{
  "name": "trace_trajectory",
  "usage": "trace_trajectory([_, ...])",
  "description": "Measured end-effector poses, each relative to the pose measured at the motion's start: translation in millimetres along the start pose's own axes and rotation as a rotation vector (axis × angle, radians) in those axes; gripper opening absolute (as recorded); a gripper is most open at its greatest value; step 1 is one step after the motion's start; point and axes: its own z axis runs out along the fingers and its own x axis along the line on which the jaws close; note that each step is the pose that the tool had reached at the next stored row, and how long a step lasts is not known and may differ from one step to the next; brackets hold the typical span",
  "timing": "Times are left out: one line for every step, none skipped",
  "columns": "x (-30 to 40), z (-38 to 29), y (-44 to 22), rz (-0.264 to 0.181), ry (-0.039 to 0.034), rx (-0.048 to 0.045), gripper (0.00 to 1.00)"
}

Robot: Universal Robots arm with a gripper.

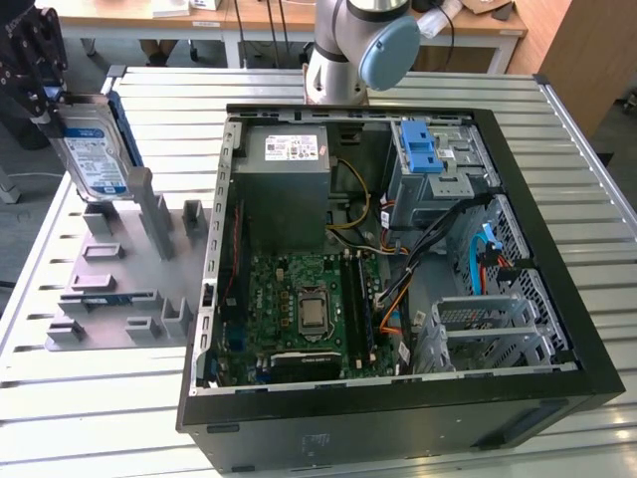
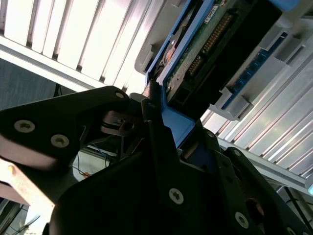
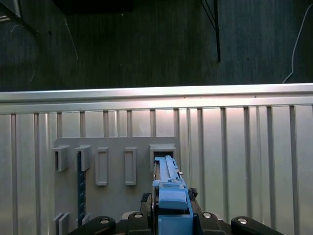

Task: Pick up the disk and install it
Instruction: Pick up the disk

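Nearest in the exterior view, showed a slatted metal worktop (image 1: 100,428) bearing an open black computer case (image 1: 398,413), laid on its side with the interior facing up. Within the case, toward the near edge, held a green motherboard (image 1: 299,299) and, to the exterior view's right, a perforated metal drive cage (image 1: 488,324). Deeper inside, housed a grey power-supply box (image 1: 294,174) with a white sticker and, just beside it on the exterior view's right, a blue latch piece (image 1: 418,149) atop a metal bay. Outside the case, on the exterior view's left, carried a grey fixture plate (image 1: 119,289) studded with upright slots and posts. Over the far end of that plate, gripped the disk (image 1: 95,154) in the black end effector (image 1: 50,100), well apart from the case. Closed on the disk's upper end, with dark fingers (image 2: 156,142) pressed against the blue carrier frame in the second wrist view. Hung the disk on edge and slightly tilted, white-and-blue label facing the exterior view. In the first wrist view, pointed the disk (image 3: 168,191) edge-on toward a slot of the plate (image 3: 117,196); could not tell whether touching the slot or just clear. Farthest back, showed the arm's base (image 1: 348,60) with a pale blue cap, and wooden tables (image 1: 269,15) beyond.
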Motion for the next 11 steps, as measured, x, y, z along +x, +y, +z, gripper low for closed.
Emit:
trace_trajectory([0.0, 0.0, 0.0, 0.000, 0.0007, 0.0002, 0.36])
trace_trajectory([0.0, 0.0, 0.0, 0.000, 0.0008, 0.0001, 0.36])
trace_trajectory([0.0, 0.0, 0.0, 0.000, 0.0010, 0.0001, 0.36])
trace_trajectory([0.0, 0.0, 0.0, 0.000, 0.0011, 0.0001, 0.36])
trace_trajectory([0.0, 0.0, 0.0, 0.000, 0.0012, 0.0001, 0.36])
trace_trajectory([0.0, 0.0, 0.0, 0.000, 0.0013, 0.0002, 0.36])
trace_trajectory([0.0, 0.0, 0.0, 0.000, 0.0014, 0.0002, 0.36])
trace_trajectory([0.0, 0.1, 0.0, 0.000, 0.0015, 0.0002, 0.36])
trace_trajectory([0.0, 0.0, 0.0, 0.000, 0.0016, 0.0002, 0.36])
trace_trajectory([0.0, 0.0, 0.0, 0.000, 0.0017, 0.0002, 0.36])
trace_trajectory([0.0, -0.1, -0.1, 0.000, 0.0017, 0.0002, 0.36])
